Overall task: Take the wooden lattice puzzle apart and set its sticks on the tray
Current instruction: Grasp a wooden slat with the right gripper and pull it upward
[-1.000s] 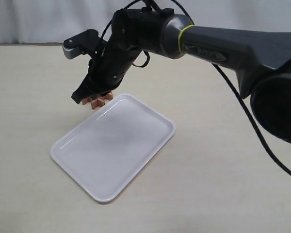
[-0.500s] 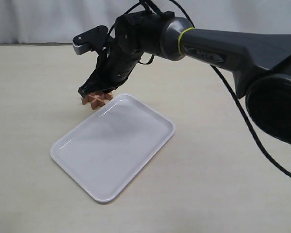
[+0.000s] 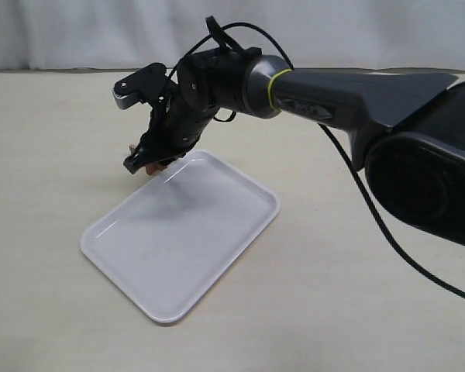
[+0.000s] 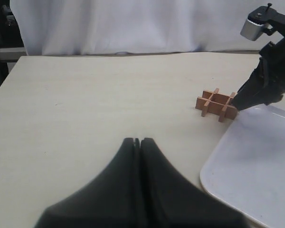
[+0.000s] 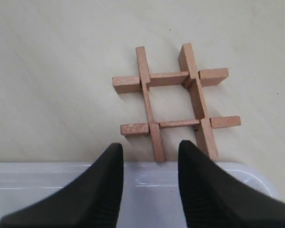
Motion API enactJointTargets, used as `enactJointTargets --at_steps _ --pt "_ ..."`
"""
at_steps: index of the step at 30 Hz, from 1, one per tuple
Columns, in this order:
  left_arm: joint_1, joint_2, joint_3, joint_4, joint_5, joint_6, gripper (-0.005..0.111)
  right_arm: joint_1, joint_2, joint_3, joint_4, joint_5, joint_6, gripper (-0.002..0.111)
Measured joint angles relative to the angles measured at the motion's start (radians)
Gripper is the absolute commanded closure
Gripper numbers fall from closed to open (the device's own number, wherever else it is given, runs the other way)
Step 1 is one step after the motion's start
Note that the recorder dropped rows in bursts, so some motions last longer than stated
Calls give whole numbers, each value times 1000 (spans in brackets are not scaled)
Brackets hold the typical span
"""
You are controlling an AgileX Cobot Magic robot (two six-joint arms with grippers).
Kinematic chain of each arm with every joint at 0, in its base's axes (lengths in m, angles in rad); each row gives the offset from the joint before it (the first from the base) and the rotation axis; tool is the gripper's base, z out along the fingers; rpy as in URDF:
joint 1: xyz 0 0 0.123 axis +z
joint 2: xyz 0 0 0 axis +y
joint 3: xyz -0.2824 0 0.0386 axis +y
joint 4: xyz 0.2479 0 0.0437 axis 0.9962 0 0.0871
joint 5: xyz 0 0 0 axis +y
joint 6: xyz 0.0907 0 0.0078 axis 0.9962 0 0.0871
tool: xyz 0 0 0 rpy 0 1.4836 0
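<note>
The wooden lattice puzzle (image 5: 173, 102) lies whole on the table, a hash of four crossed sticks, right beside the far corner of the white tray (image 3: 186, 232). My right gripper (image 5: 149, 147) is open, hanging low over the tray's rim (image 5: 147, 168) with the puzzle's near stick ends just beyond its fingertips; nothing is between them. In the exterior view this gripper (image 3: 137, 161) hides most of the puzzle (image 3: 149, 165). The left wrist view shows the puzzle (image 4: 216, 104), the tray (image 4: 256, 161) and the right gripper (image 4: 242, 100) beside them. My left gripper (image 4: 139, 140) is shut and empty, well short of the puzzle.
The pale tabletop (image 3: 333, 294) runs all round the tray. A white curtain (image 4: 133, 23) backs the table's far edge. The right arm and its black cable (image 3: 387, 232) reach across from the right, above the table.
The right gripper has dropped lower and drawn in toward the tray's corner, now covering most of the puzzle in the exterior view. The puzzle and tray have not moved.
</note>
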Motion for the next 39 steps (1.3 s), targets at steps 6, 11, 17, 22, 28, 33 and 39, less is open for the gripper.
enactJointTargets --at_steps 6,11,17,22,28,33,39 --pt "0 0 0 0 0 0 107 0 27 0 4 -27 -25 71" --pt "0 0 0 0 0 0 107 0 49 0 8 -70 -31 74" --pt "0 0 0 0 0 0 107 0 69 0 8 -99 -46 104" --pt "0 0 0 0 0 0 107 0 71 0 8 -105 -46 104" --pt "0 0 0 0 0 0 107 3 69 0 8 -107 -47 104" --pt "0 0 0 0 0 0 107 21 31 0 8 -107 -47 104" --pt "0 0 0 0 0 0 107 48 -51 0 0 -83 -47 104"
